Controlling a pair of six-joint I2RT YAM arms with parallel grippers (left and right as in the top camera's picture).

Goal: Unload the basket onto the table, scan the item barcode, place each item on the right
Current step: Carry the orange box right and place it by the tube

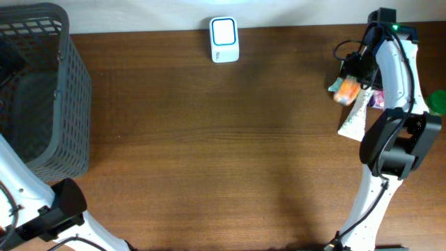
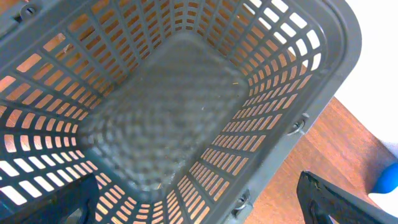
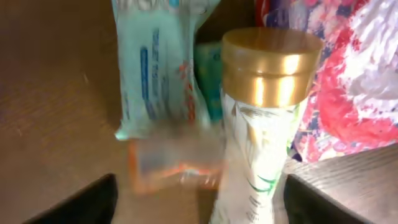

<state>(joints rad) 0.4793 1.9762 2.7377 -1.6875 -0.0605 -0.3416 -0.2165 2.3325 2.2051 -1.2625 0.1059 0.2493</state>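
Observation:
The white scanner [image 1: 224, 38] with a blue-edged window stands at the table's far edge, in the middle. At the far right my right gripper [image 1: 352, 71] hangs over a cluster of items. Its fingers [image 3: 84, 202] stand wide apart in the right wrist view, so my right gripper [image 3: 200, 180] is open. A blurred orange packet [image 3: 177, 165] lies between them, touching neither finger, beside a white tube with a gold cap [image 3: 264, 124]. My left gripper [image 2: 196, 180] is open over the grey basket [image 2: 292, 74], holding nothing.
A pale blue wipes pack [image 3: 158, 62] and a pink floral package [image 3: 354, 81] lie behind the orange packet. A green object [image 1: 437, 102] sits at the right edge. The grey basket [image 1: 66, 104] fills the table's left end.

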